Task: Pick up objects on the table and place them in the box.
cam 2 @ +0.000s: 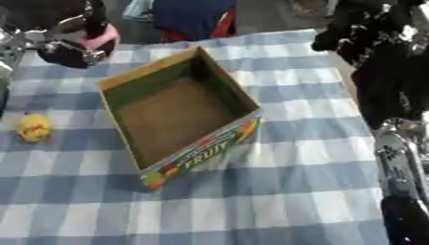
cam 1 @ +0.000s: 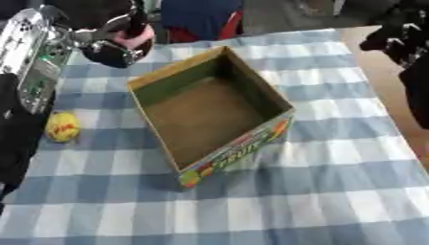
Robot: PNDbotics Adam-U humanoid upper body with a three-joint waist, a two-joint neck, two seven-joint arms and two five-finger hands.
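An open cardboard box with a bright fruit print on its front wall stands askew in the middle of the table, and its inside is bare. My left hand hovers at the far left, just beyond the box's far-left wall, and is shut on a pink rounded thing. A small yellow object lies on the cloth to the left of the box. My right hand hangs over the table's far right corner, away from the box, holding nothing that I can see.
A blue and white checked cloth covers the table. Bare brown table surface shows along the right edge. My left forearm crosses the upper left, and my right forearm runs down the right side.
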